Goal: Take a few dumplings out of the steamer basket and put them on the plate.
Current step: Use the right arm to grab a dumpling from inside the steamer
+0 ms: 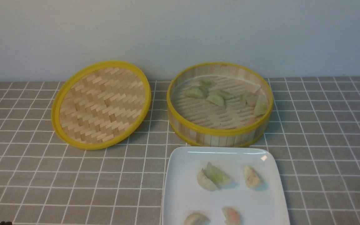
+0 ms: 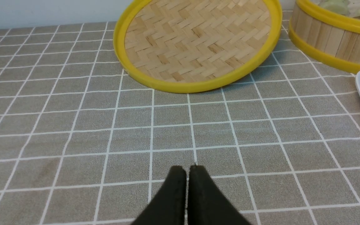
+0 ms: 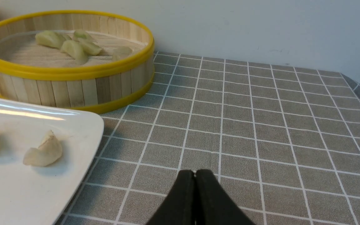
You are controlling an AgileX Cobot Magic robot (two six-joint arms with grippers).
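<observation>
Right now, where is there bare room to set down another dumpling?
Bare: the far strip of the plate, between its rim and the dumplings; also the tablecloth right of the steamer basket. Crowded: the plate's middle and near edge, holding five dumplings.

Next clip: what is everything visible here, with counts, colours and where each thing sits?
steamer basket: one, bamboo with yellow rims, far centre-right, behind the plate
dumplings in basket: about six, exact count unclear, mostly pale green, toward the floor's far and right side
plate: one, glossy white, near edge, in front of the basket
dumplings on plate: five; one pale green against a whitish one, one whitish to their right, two pinkish-white nearest the camera
lid: one, woven bamboo with yellow rim, left of the basket
tablecloth: one, grey with white grid, under everything
wall: one, pale grey, behind
left gripper: one, black, shut and empty, near side of the lid
right gripper: one, black, shut and empty, right of the plate
</observation>
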